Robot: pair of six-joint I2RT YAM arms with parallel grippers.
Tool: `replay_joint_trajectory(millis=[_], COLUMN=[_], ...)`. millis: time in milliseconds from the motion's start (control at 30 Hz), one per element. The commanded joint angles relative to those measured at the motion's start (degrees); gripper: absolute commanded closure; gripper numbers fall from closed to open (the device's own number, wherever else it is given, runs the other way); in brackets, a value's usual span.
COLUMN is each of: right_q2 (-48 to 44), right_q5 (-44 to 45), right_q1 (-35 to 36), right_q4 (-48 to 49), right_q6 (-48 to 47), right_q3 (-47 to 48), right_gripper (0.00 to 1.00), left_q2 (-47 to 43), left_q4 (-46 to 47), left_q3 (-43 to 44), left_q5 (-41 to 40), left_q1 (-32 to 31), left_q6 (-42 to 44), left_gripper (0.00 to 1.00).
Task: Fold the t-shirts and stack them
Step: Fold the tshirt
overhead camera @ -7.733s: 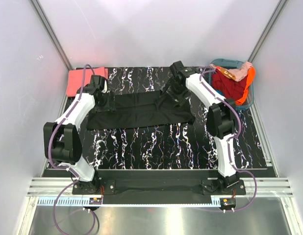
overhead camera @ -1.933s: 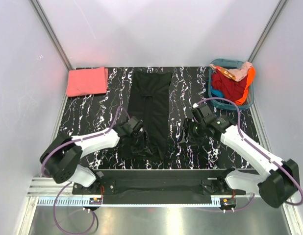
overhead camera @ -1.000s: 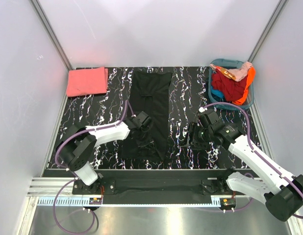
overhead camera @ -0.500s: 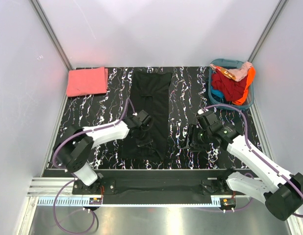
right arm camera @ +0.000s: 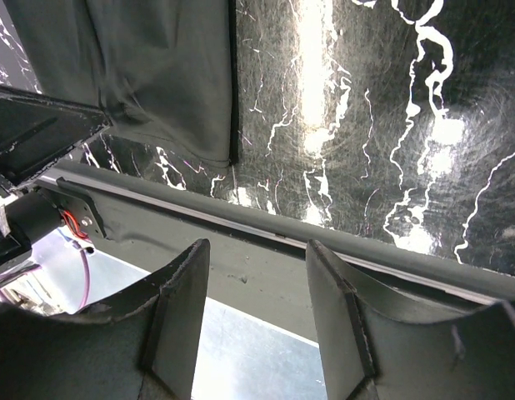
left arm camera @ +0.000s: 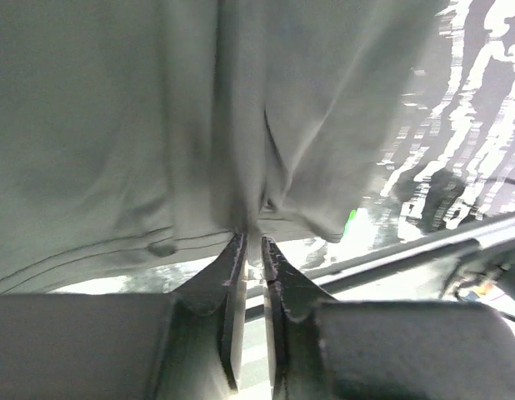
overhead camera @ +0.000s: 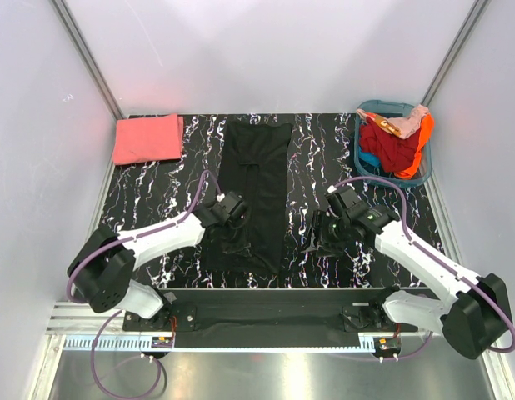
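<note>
A long black t-shirt [overhead camera: 256,167], folded into a narrow strip, lies down the middle of the marbled table [overhead camera: 324,150]. Its near hem fills the left wrist view [left arm camera: 157,108], where the cloth puckers toward my fingertips. My left gripper [overhead camera: 234,223] [left arm camera: 253,240] sits low over that near end, jaws almost together and pinching a gather of black cloth. A folded coral-pink t-shirt [overhead camera: 147,137] rests at the far left corner. Right of the shirt, my right gripper [overhead camera: 320,235] [right arm camera: 257,247] hangs open and empty above the table's near edge, with the shirt's corner [right arm camera: 157,75] beyond it.
A teal basket [overhead camera: 389,106] heaped with red, orange and pale clothes stands at the far right corner. A metal rail [right arm camera: 266,229] runs along the table's near edge under the right gripper. White walls close in both sides.
The left gripper has shifted slightly left over the shirt's near end, and its jaws closed and then eased a little. The right arm has edged left and slightly farther away, still open.
</note>
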Motion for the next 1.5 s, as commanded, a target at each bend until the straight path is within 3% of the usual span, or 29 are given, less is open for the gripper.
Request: replay_joint_trajectory(millis=[0, 100, 367, 633, 767, 800, 900, 1000, 1067, 1133, 1167, 1300, 1400, 1467], right_q2=[1.01, 2.06, 5.22, 11.64, 15.59, 16.56, 17.62, 19.02, 20.52, 21.92, 22.36, 23.6, 24.21, 24.56], right_q5=[-1.14, -1.49, -3.43, -7.54, -10.72, -11.33, -12.74, -14.67, -15.47, -15.99, -15.91, -15.73, -14.86, -13.37], right_q1=[0.38, 0.38, 1.35, 4.25, 6.09, 6.36, 6.8, 7.32, 7.85, 8.12, 8.12, 8.38, 8.56, 8.56], right_q4=[2.11, 2.72, 6.06, 13.17, 20.28, 21.08, 25.82, 31.1, 34.26, 37.16, 37.87, 41.47, 42.62, 42.45], right_q6=[-1.25, -1.51, -1.25, 1.99, 5.08, 6.3, 8.85, 11.75, 12.9, 14.39, 14.92, 18.34, 19.75, 20.46], right_q3=[0.81, 0.28, -1.13, -0.68, -2.26, -3.05, -5.07, -7.97, -9.56, -10.7, -10.97, -12.64, -13.69, -14.13], right_gripper=[0.43, 0.43, 0.43, 0.45, 0.43, 0.41, 0.37, 0.36, 0.36, 0.36, 0.37, 0.45, 0.46, 0.53], left_q2=[-2.78, -4.27, -6.64, -0.77, 2.84, 1.54, -2.59, -9.09, -14.19, -18.14, -19.03, -21.85, -21.16, -20.1], left_q4=[-1.6, -2.92, -0.39, 11.13, 5.88, 4.3, 1.4, -3.35, -7.39, -10.11, -10.48, -10.48, -11.62, -12.67], left_q3=[-1.16, -1.86, -3.35, -5.73, -5.29, -5.55, -5.55, -4.24, -3.88, -5.45, -6.42, -11.95, -12.85, -12.41], left_q5=[-3.42, -5.27, -2.73, 6.24, 4.23, 3.26, 1.15, -0.08, -3.06, -4.3, -3.61, 1.58, 2.2, 0.98], left_q1=[-0.2, -0.12, -0.2, -0.03, 0.15, 0.15, 0.15, 0.15, 0.32, 2.42, 4.17, 19.26, 25.18, 26.85], left_q6=[0.33, 0.33, 2.17, 3.32, 3.39, 4.27, 5.42, 6.48, 5.87, 5.69, 6.04, 9.46, 10.87, 9.83], left_gripper=[0.82, 0.66, 0.64, 0.65, 0.7, 0.76, 0.77, 0.68, 0.49, 0.33, 0.31, 0.32, 0.34, 0.34])
